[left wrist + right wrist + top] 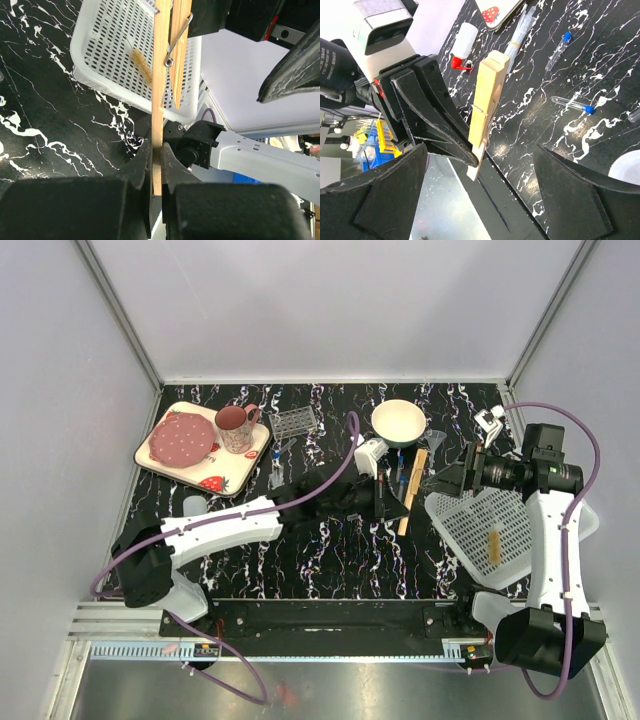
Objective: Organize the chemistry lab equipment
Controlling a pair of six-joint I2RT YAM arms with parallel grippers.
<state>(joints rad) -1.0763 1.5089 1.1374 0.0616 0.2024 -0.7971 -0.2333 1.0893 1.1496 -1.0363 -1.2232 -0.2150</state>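
Observation:
My left gripper (161, 155) is shut on the lower end of a tan wooden clamp (162, 75), holding it off the black marbled table (330, 550) next to the white basket (115, 55). In the right wrist view the same clamp (487, 107) stands between the wide-open fingers of my right gripper (480, 146), which touch nothing. From above, the left gripper (398, 502) and right gripper (440, 480) face each other across the clamp (412, 490). Two clear blue-capped tubes (572, 104) and a bundle of clear pipettes (520, 27) lie on the table beyond. A small white bottle with a red tip (462, 45) lies near them.
A tan brush (494, 545) lies in the white basket (470, 530) at the right. A cream bowl (398, 422) and a tube rack (293, 422) stand at the back. At the back left, a strawberry tray (215, 475) carries a pink mug (236, 427) and a dotted plate (183, 438).

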